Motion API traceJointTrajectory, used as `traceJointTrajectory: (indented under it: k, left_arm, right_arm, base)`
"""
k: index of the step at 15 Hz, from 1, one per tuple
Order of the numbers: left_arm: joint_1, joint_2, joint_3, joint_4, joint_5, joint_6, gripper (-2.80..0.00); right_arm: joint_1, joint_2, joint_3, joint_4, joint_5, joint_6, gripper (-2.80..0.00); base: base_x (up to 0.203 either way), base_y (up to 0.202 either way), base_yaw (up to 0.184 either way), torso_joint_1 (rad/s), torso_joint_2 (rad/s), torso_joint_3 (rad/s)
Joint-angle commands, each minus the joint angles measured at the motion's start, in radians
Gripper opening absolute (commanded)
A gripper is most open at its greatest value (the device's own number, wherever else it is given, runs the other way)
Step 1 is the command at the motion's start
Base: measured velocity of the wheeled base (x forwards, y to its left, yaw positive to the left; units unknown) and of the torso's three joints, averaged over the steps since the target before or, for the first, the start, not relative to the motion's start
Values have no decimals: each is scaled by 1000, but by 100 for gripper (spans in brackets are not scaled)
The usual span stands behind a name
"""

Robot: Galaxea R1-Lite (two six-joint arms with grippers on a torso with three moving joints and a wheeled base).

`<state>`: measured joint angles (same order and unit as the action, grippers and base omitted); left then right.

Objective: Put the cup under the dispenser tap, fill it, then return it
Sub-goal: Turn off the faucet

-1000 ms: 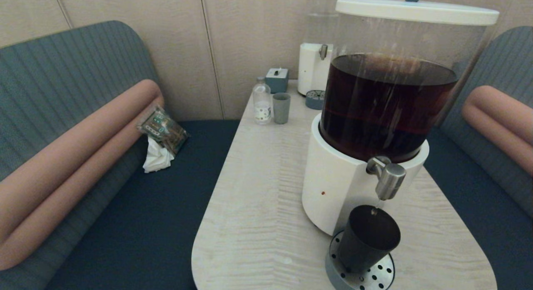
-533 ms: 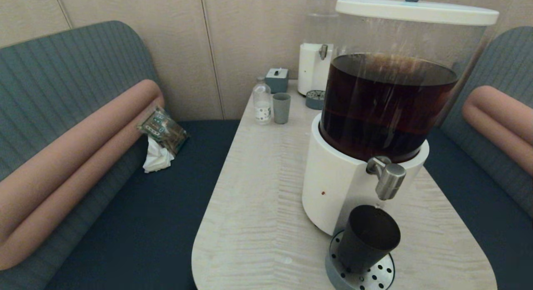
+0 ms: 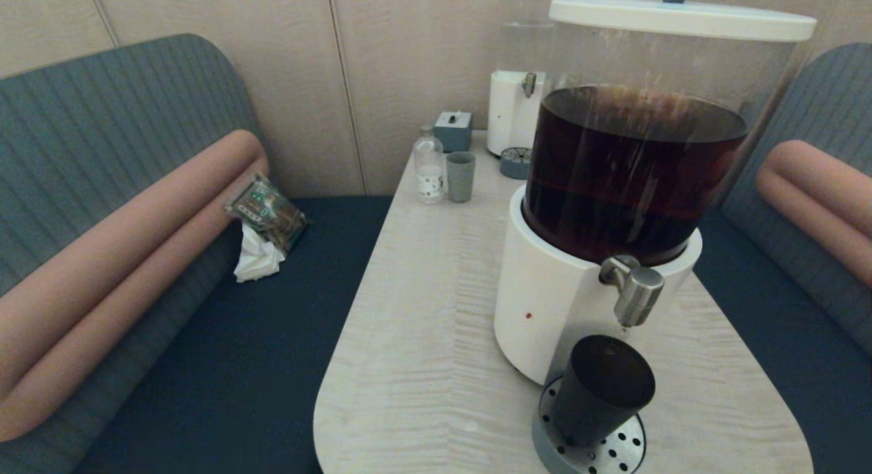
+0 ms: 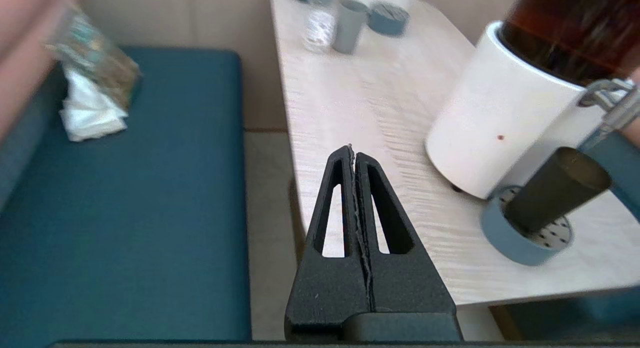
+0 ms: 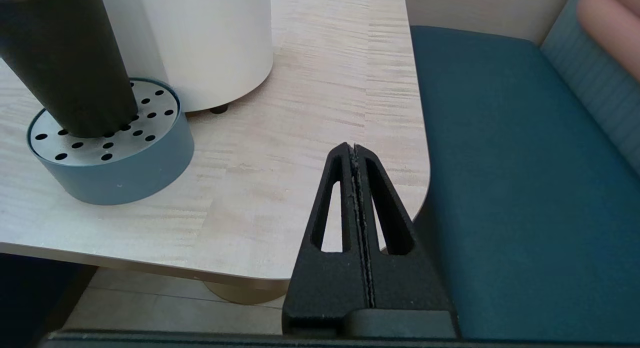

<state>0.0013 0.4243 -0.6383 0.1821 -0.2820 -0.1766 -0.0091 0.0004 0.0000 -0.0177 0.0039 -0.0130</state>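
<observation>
The black-brown cup (image 3: pixel 601 390) stands upright on the round perforated drip tray (image 3: pixel 630 450), right below the brushed-steel dispenser tap (image 3: pixel 637 295) of the big white-based dispenser (image 3: pixel 555 310) holding dark brown liquid. The same cup (image 4: pixel 555 189) (image 5: pixel 65 63) shows in both wrist views. My left gripper (image 4: pixel 354 155) is shut and empty, hanging off the table's near left edge. My right gripper (image 5: pixel 354 152) is shut and empty too, over the table's near right corner, well apart from the cup. Neither arm appears in the head view.
At the table's far end stand a paler grey-blue cup (image 3: pixel 460 176), a small clear bottle (image 3: pixel 429 165), a grey box (image 3: pixel 453 130) and a second dispenser (image 3: pixel 521 72) with clear liquid. Blue bench seats flank the table; a snack packet and tissue (image 3: pixel 262 222) lie on the left one.
A thin drip seen under the tap one second ago still shows. The cup and right arm have not moved; my left arm has risen.
</observation>
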Motion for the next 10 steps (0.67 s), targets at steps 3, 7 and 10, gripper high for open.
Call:
traceJointTrajectory:
  k: [3, 7, 10]
  left_arm:
    - [0, 284, -134, 8, -95, 30, -280]
    - [-1, 407, -233, 27, -217, 37, -280]
    - [-1, 470, -264, 30, -225, 37, -280]
  right_arm:
    - [0, -2, 6, -1, 1, -1, -280]
    - [0, -2, 6, -1, 1, -1, -280]
    - [0, -2, 6, -1, 1, -1, -280]
  base:
    - [0, 0, 0, 0, 0, 0]
    - [0, 0, 0, 0, 0, 0]
    - [0, 0, 0, 0, 0, 0]
